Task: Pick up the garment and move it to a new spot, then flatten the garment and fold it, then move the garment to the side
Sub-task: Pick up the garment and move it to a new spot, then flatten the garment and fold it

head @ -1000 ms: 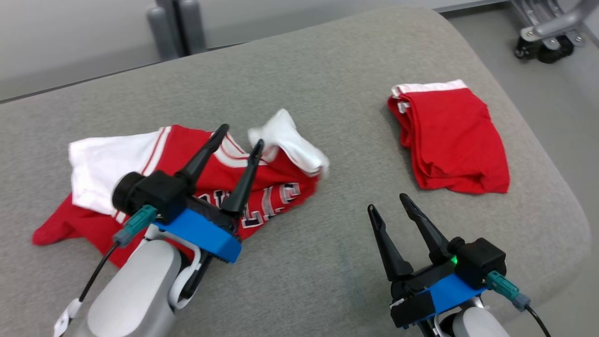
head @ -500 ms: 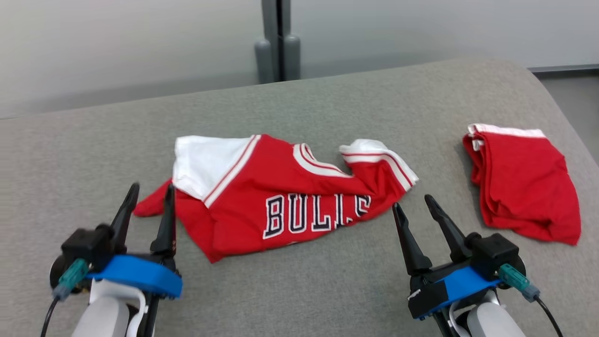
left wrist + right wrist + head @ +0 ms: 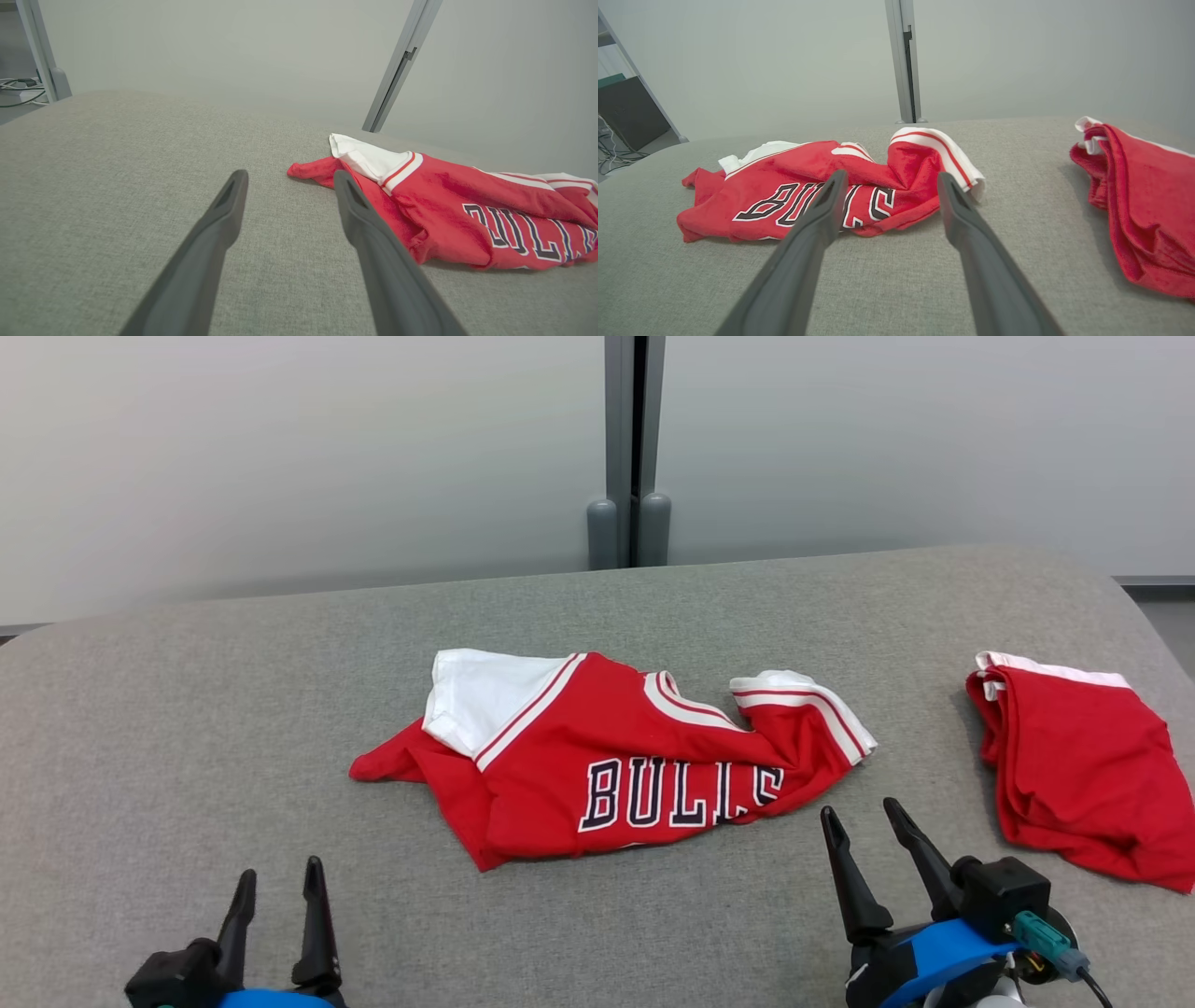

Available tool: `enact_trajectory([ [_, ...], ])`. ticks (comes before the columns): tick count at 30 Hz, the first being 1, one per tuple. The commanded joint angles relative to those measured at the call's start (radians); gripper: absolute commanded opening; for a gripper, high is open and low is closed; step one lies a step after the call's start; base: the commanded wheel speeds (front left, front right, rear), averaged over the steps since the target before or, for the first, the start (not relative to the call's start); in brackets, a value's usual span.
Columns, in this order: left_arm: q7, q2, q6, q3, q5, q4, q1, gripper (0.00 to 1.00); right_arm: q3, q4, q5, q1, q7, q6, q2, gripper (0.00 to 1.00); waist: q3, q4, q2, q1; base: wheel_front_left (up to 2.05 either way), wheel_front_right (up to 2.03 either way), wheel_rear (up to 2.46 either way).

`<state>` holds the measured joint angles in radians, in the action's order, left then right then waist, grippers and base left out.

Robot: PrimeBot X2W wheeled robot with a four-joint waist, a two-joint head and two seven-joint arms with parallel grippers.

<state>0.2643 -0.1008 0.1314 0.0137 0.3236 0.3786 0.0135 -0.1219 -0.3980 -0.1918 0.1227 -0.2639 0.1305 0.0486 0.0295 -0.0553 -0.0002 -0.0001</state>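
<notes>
The garment, a red jersey with white trim and dark lettering, lies crumpled in the middle of the grey padded surface. It also appears in the left wrist view and the right wrist view. My left gripper stands open at the lower left, well short of the jersey, with nothing between its fingers. My right gripper stands open at the lower right, just in front of the jersey's right end, also empty.
A folded red garment with a white band lies near the surface's right edge, also in the right wrist view. A grey wall with a vertical post rises behind the surface. Cables lie on the floor far left.
The left gripper drew back from over the jersey to the lower left. The head camera tilted up and turned, so the whole scene shifted; the jersey now lies uncovered with its lettering showing.
</notes>
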Motion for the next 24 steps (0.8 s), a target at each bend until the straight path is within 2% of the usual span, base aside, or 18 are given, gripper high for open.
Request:
enact_trajectory([
  [1, 0.000, 0.002, -0.001, -0.007, -0.005, -0.004, 0.005, 1.00, 0.003, 0.000, 0.007, -0.010, -0.001, 0.000, 0.004, 1.00, 0.002, 0.005, 0.0002, 0.0001, 0.00, 0.00, 0.00],
  [8, 0.000, 0.015, -0.001, -0.051, 0.001, -0.015, -0.030, 1.00, 0.003, -0.003, 0.016, 0.023, 0.000, 0.000, 0.004, 1.00, 0.033, 0.047, 0.0002, 0.0001, 0.00, 0.00, 0.00],
  [13, 0.000, -0.006, -0.001, -0.106, 0.025, -0.010, -0.044, 1.00, -0.026, -0.050, 0.062, 0.108, 0.000, 0.000, 0.004, 1.00, 0.073, 0.098, 0.0002, 0.0001, 0.00, 0.00, 0.00],
  [19, 0.000, -0.028, -0.001, -0.166, 0.063, 0.007, -0.071, 1.00, -0.102, -0.148, 0.100, 0.256, 0.000, 0.000, 0.004, 1.00, 0.108, 0.192, 0.0002, 0.0001, 0.00, 0.00, 0.00],
  [24, 0.000, -0.041, -0.001, -0.225, 0.089, 0.013, -0.099, 1.00, -0.171, -0.278, 0.114, 0.378, 0.005, 0.000, 0.004, 1.00, 0.138, 0.292, 0.0002, 0.0001, 0.00, 0.00, 0.00],
])
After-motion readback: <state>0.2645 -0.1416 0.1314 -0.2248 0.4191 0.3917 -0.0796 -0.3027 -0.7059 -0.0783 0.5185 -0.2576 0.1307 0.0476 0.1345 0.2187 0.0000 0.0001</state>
